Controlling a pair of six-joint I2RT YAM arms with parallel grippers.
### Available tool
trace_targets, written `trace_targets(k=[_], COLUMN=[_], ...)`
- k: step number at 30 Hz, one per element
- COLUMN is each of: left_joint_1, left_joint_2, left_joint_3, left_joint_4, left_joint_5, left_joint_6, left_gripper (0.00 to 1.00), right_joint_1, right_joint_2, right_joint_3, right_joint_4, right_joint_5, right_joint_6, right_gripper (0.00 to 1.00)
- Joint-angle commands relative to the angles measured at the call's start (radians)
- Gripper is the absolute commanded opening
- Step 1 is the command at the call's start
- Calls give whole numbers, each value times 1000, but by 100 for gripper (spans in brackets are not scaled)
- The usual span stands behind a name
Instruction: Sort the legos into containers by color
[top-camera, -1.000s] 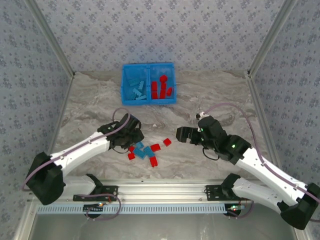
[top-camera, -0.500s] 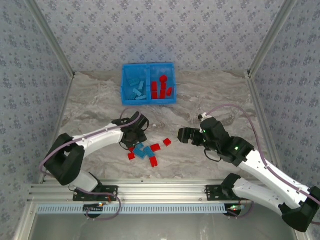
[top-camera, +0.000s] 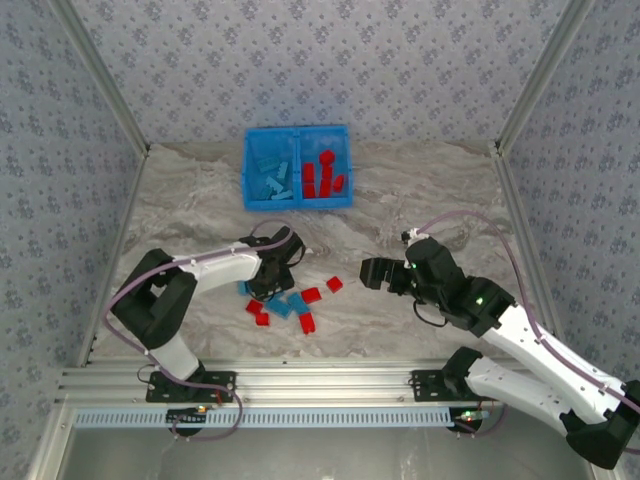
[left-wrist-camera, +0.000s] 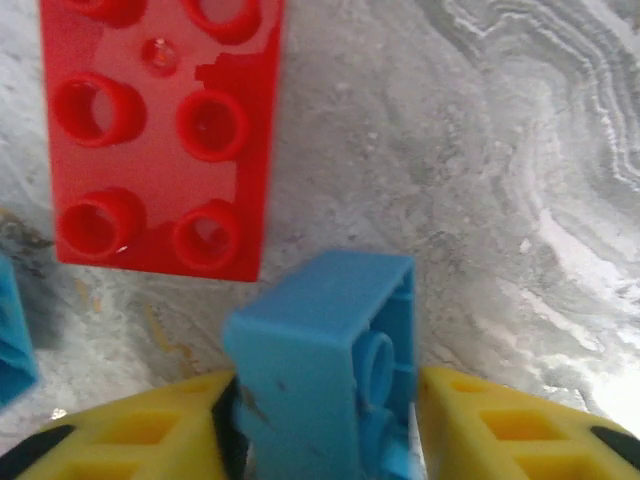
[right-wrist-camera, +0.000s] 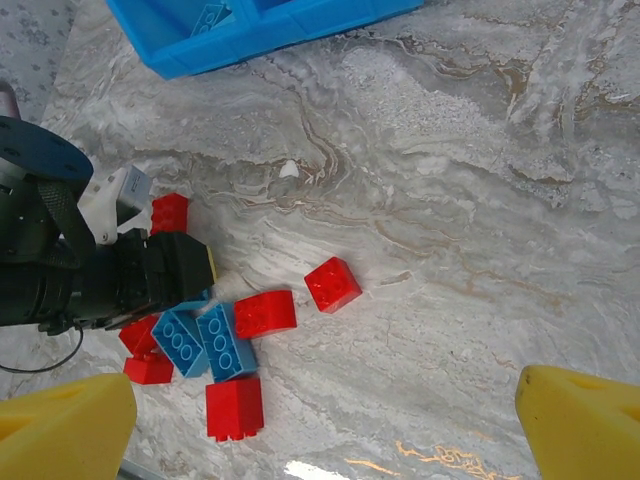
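My left gripper (left-wrist-camera: 320, 405) is closing on a light blue lego (left-wrist-camera: 320, 350), tilted between the yellow fingers just above the marble table. A red lego (left-wrist-camera: 160, 130) lies flat beyond it. In the top view the left gripper (top-camera: 277, 272) sits low at the back edge of the loose pile of red legos (top-camera: 311, 295) and blue legos (top-camera: 282, 307). My right gripper (top-camera: 372, 272) hovers open to the right of the pile, holding nothing; from its wrist, the right gripper (right-wrist-camera: 325, 430) looks down on a red square lego (right-wrist-camera: 333, 284). The blue bin (top-camera: 298, 167) holds light blue legos (top-camera: 270, 178) left and red legos (top-camera: 322, 176) right.
One blue lego (top-camera: 243, 288) lies apart at the pile's left, with small red legos (top-camera: 258, 312) below it. The bin's near wall (right-wrist-camera: 250, 35) stands at the top of the right wrist view. Patterned walls and metal posts ring the table (top-camera: 430, 200).
The left arm has folded its elbow inward and its gripper has come down toward the table. Some legos on the pile's left have shifted. The right gripper drifted slightly right.
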Motion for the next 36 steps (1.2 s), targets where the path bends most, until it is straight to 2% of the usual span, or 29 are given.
trace_targets(k=[1, 4, 11, 15, 18, 21, 24, 29, 36], left_joint_1=[0, -1, 0, 2, 35, 120, 208, 313, 351], left_joint_2=[18, -12, -194, -255, -224, -144, -7, 311, 721], left_joint_3=[6, 12, 108, 256, 385, 510, 659, 1000, 1496], left_joint_4=[13, -1, -115, -179, -176, -132, -95, -152, -287], left_joint_5=[12, 0, -101, -249, -312, -279, -267, -230, -381], left_joint_6=[17, 25, 122, 300, 490, 653, 750, 796, 866], left_gripper=[37, 26, 15, 12, 13, 15, 15, 8, 8], right_joint_1=[4, 4, 4, 4, 5, 4, 4, 3, 0], right_joint_2=[-9, -11, -6, -4, -2, -3, -3, -3, 4], right_joint_3=[-5, -8, -12, -10, -9, -9, -8, -4, -2], right_joint_4=[-31, -29, -12, -6, -4, -11, -19, -28, -47], right_joint_5=[34, 34, 29, 27, 24, 23, 24, 33, 35], right_joint_6=[17, 21, 20, 18, 20, 23, 26, 25, 28], right_gripper=[100, 100, 100, 100, 100, 100, 100, 100, 100])
